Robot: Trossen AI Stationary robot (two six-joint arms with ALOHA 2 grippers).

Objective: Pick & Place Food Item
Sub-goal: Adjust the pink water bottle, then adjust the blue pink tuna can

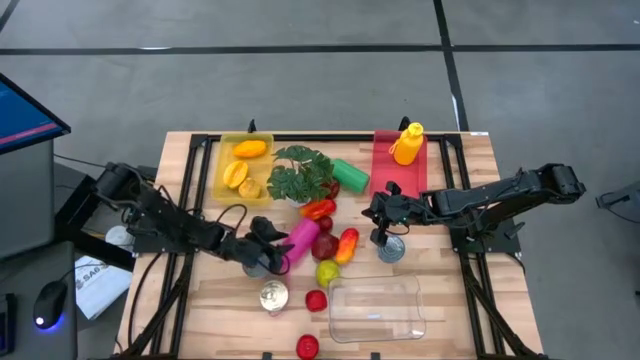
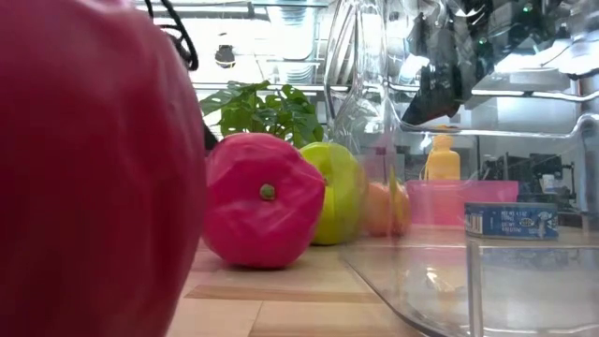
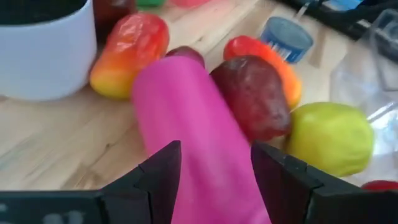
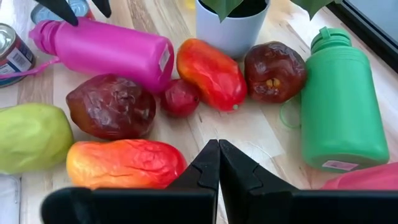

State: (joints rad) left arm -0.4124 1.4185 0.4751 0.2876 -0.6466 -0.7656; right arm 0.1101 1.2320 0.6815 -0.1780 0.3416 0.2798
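A pink bottle (image 1: 302, 237) lies slantwise among the loose fruit at mid-table, and my left gripper (image 1: 270, 252) is part open over its near-left end. Around it are a dark red fruit (image 4: 111, 107), a red-and-yellow mango (image 4: 124, 163), a second mango (image 4: 210, 73), a small red fruit (image 4: 180, 97) and a green fruit (image 1: 327, 271). My right gripper (image 4: 218, 155) hangs shut above the table right of the fruit, by a tin can (image 1: 391, 249), touching nothing. My left gripper holds its two fingers apart above the pink bottle, close to the cap end (image 4: 46, 30). The fingers come from the table's left, slanting down, and hover over the bottle. The bottle still lies on the table.
A potted plant (image 1: 300, 178) and a green bottle (image 1: 351, 175) stand behind the fruit. At the back are a yellow tray (image 1: 225, 150) with orange fruit and a red tray (image 1: 385, 165) with a yellow bottle (image 1: 407, 143). Nearer are a clear tub (image 1: 375, 305), a can (image 1: 273, 296) and red produce (image 1: 316, 299).
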